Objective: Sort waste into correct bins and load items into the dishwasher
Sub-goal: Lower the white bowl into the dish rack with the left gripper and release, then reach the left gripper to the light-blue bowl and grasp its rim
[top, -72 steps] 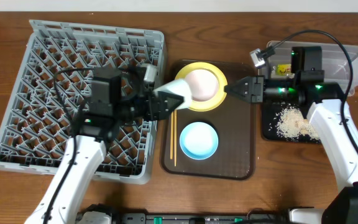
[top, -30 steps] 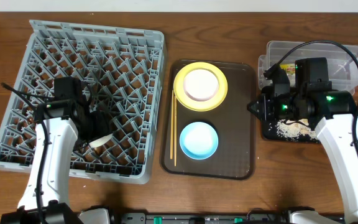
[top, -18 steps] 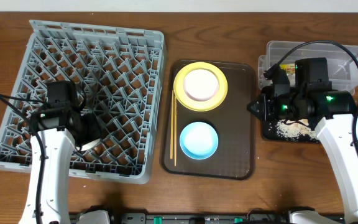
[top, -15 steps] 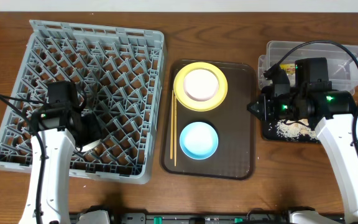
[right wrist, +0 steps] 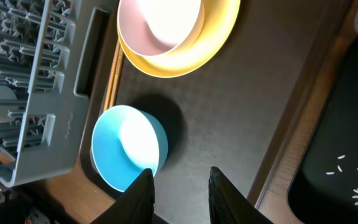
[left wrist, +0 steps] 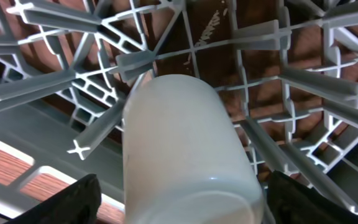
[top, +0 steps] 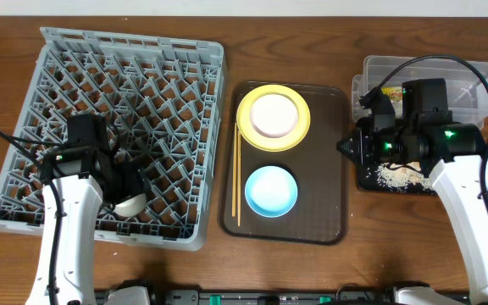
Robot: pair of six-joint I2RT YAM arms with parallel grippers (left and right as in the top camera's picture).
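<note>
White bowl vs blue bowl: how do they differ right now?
The white bowl lies tipped among the pegs of the grey rack, between the fingers of the left pincer; the blue bowl sits upright and free on the brown tray. The white bowl looks smaller than the blue bowl overhead. Both are plain round bowls.

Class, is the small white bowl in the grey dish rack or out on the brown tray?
In: the white bowl lies among the pegs of the grey dish rack.
</note>
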